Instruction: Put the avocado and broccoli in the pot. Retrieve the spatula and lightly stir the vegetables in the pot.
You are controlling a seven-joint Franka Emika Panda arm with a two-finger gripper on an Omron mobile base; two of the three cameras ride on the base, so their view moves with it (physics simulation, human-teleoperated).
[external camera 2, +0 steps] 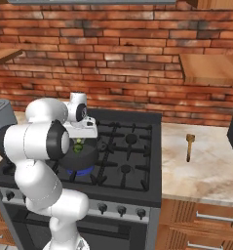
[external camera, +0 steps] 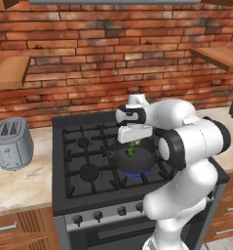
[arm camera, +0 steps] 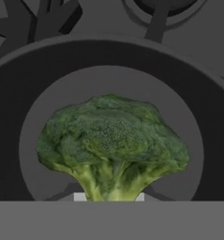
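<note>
My fingers [external camera: 133, 144] hang just above the pot [external camera: 136, 161], pinched narrowly on the stalk of the broccoli [arm camera: 112, 143], which I hold over the pot's round dark floor. In the hand view the floret's lumpy green crown sits in front of me with its pale stalk running down between my tips, the pot's straight grey wall ringing it all around and the black stove grates showing beyond the far rim. From the left base view the pot stands on the front right burner of the black stove [external camera: 84, 161], and a bit of green shows just under my hand at the pot's mouth. From the right base view the same pot [external camera 2: 80, 158] sits on the near left burner as seen from that side, partly hidden by my own forearm, with the green piece [external camera 2: 78, 146] between my hand and the rim. I cannot tell whether the avocado lies in the pot; the broccoli covers most of what I can see of the bottom. The spatula [external camera 2: 189, 145] lies flat on the light counter [external camera 2: 205, 171] to the right of the stove, well apart from the pot, its handle pointing toward the front edge. A grey toaster [external camera: 12, 142] stands on the counter left of the stove.
</note>
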